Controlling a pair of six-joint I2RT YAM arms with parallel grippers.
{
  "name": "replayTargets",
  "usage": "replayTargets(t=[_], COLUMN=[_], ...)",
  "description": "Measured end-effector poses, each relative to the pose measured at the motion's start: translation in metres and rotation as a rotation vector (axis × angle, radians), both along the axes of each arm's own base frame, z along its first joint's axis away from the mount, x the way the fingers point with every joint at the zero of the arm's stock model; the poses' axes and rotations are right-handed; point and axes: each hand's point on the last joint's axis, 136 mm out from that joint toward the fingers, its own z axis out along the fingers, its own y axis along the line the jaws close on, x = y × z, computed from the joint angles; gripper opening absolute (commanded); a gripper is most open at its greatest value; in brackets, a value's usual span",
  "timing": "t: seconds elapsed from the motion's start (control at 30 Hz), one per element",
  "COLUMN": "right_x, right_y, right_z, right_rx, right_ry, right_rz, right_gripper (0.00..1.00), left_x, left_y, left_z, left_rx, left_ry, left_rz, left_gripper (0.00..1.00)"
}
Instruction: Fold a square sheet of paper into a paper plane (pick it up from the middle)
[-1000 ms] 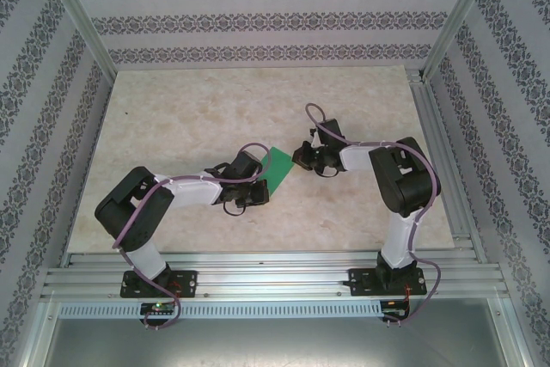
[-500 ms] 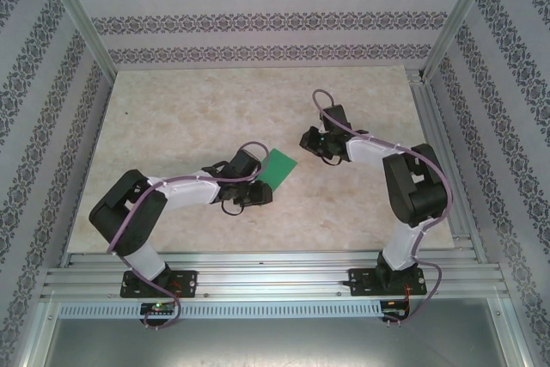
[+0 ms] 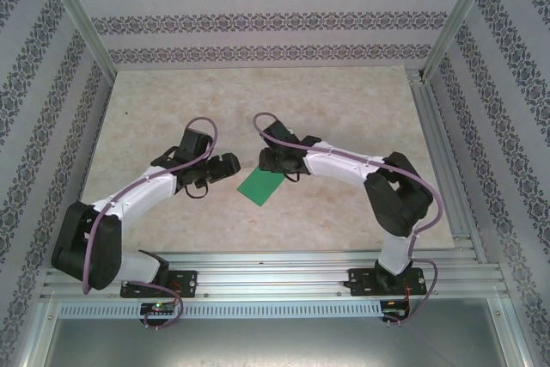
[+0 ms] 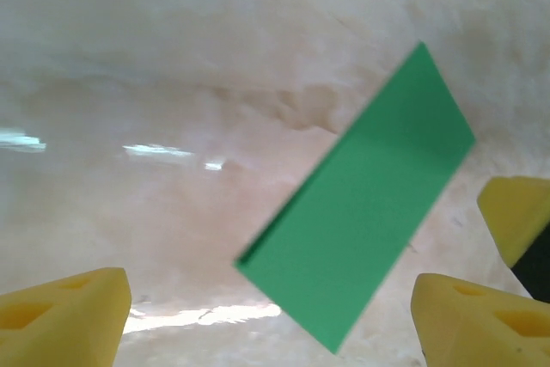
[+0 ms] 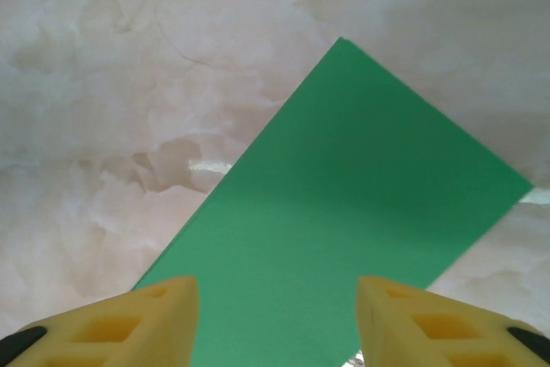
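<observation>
The green sheet of paper [image 3: 260, 186] lies on the marble table as a folded flat rectangle, held by nothing. My left gripper [image 3: 230, 166] is just left of it, open, with the paper [image 4: 361, 204] ahead of and between its yellow fingers [image 4: 64, 315]. My right gripper [image 3: 273, 163] hovers over the paper's far edge, also open. In the right wrist view the paper [image 5: 344, 212] spreads beneath its yellow fingers [image 5: 129, 324], which stand apart with nothing gripped. No paper plane shape is seen.
The marble tabletop [image 3: 172, 109] stretches bare to the back and left. Aluminium rails [image 3: 447, 161] border it on the right and near side. A yellow fingertip of the other gripper [image 4: 516, 212] shows at the right edge of the left wrist view.
Both arms swung left. The paper moved left and nearer and now lies apart from the left gripper. The right gripper came from beside the paper to above it.
</observation>
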Motion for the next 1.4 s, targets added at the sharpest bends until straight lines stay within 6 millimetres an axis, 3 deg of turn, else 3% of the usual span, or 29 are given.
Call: replayTargets(t=[0.07,0.17,0.3,0.57,0.87,0.97,1.4], right_x=[0.003,0.002,0.008,0.033,0.042,0.041,0.044], right_y=[0.005,-0.003,-0.021,-0.043,-0.037,-0.037,-0.030], right_z=[-0.009,-0.022,-0.027,-0.025,-0.039,-0.051,-0.049], right_rx=[-0.047,-0.106,-0.142,-0.100,-0.044,-0.047,-0.016], right_ry=[0.008,0.028,0.048,0.051,0.075,0.100,0.092], right_rz=[-0.004,-0.025,-0.067,-0.122,-0.089,-0.080,-0.055], right_gripper=[0.56,0.59,0.61,0.62,0.61,0.62,0.60], left_x=[-0.003,-0.011,-0.018,-0.030,-0.042,-0.039,-0.029], left_y=[0.015,0.019,0.011,-0.015,-0.042,-0.052,-0.070], left_z=[-0.009,-0.018,-0.018,-0.014,-0.040,-0.041,-0.043], left_rx=[0.011,0.010,-0.030,-0.144,-0.177,-0.179,-0.191], left_ry=[0.027,0.061,0.074,0.106,0.217,0.220,0.201], left_rz=[0.026,0.013,-0.041,-0.160,-0.258,-0.285,-0.325], left_gripper=[0.89,0.92,0.97,0.95,0.91,0.90,0.84])
